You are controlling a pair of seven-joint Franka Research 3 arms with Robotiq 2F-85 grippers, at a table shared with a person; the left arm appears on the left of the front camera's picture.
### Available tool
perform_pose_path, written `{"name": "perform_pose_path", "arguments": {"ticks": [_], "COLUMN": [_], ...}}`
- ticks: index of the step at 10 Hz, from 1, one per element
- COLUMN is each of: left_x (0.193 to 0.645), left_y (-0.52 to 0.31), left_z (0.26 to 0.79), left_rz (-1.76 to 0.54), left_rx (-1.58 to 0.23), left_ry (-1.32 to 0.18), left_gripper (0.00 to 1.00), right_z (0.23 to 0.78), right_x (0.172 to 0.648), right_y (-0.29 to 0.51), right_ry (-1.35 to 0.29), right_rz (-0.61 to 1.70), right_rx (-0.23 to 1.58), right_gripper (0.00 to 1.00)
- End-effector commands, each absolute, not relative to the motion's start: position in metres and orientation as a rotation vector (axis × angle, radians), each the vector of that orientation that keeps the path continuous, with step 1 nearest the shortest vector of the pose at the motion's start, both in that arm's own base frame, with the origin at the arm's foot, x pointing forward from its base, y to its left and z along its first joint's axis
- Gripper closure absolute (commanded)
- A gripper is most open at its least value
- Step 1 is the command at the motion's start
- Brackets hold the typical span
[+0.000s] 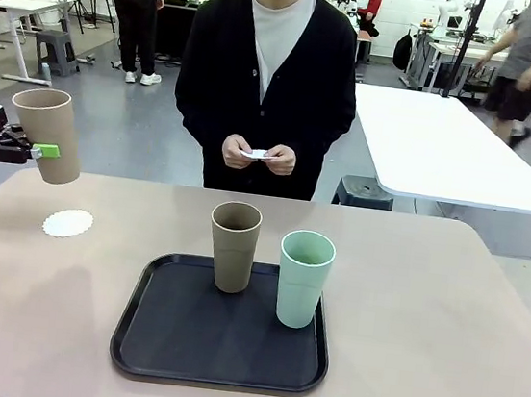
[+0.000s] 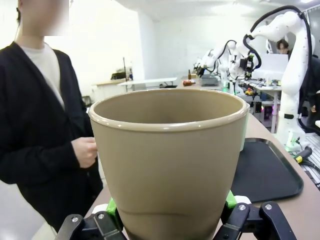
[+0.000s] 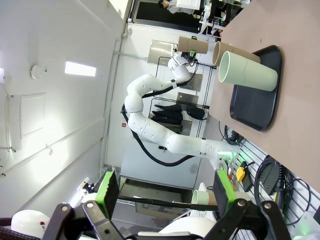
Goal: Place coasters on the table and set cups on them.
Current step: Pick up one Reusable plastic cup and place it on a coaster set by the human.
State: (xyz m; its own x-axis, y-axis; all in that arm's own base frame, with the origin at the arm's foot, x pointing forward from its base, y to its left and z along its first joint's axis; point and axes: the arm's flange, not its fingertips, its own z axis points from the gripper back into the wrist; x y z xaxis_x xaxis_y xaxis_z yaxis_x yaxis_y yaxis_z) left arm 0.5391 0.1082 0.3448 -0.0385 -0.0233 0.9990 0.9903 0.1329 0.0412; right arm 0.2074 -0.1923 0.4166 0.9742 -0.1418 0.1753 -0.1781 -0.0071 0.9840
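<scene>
In the front view, we see the left gripper (image 1: 41,148) clamped on a tall tan-brown tapered matte cup (image 1: 49,133). It holds the cup in the air above and just behind a thin white scalloped round coaster (image 1: 68,223) lying on the beige matte table (image 1: 427,305). A second tan-brown cup (image 1: 233,246) and a pale mint green cup (image 1: 304,278) stand side by side on the black rounded-square tray (image 1: 217,352). The person's hands (image 1: 240,153) hold something small and white that we cannot identify for certain. In the left wrist view, the green pads (image 2: 111,206) press both sides of the lifted cup near its base. In the right wrist view, the right gripper (image 3: 162,192) has its jaws spread wide with nothing between them, well away from the cups. We judge the task barely begun: one coaster is down and no cup sits on it. Two coasters and all three cups are left to place.
</scene>
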Motion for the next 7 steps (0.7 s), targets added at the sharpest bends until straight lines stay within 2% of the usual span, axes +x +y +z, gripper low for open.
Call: {"name": "perform_pose_path", "arguments": {"ticks": [1, 4, 7], "left_x": [0.54, 0.539, 0.556], "left_y": [0.111, 0.109, 0.117], "left_z": [0.351, 0.346, 0.32], "left_rz": [-1.16, -1.149, -1.192], "left_rx": [-1.084, -1.076, -1.173], "left_ry": [-1.294, -1.285, -1.336], "left_gripper": [0.15, 0.15, 0.15], "right_z": [0.417, 0.417, 0.417], "right_x": [0.207, 0.207, 0.207], "right_y": [-0.193, -0.193, -0.193], "right_ry": [-0.259, -0.259, -0.259], "right_rz": [0.032, 0.032, 0.032], "right_rx": [1.588, 1.588, 1.588], "right_gripper": [0.0, 0.0, 0.0]}}
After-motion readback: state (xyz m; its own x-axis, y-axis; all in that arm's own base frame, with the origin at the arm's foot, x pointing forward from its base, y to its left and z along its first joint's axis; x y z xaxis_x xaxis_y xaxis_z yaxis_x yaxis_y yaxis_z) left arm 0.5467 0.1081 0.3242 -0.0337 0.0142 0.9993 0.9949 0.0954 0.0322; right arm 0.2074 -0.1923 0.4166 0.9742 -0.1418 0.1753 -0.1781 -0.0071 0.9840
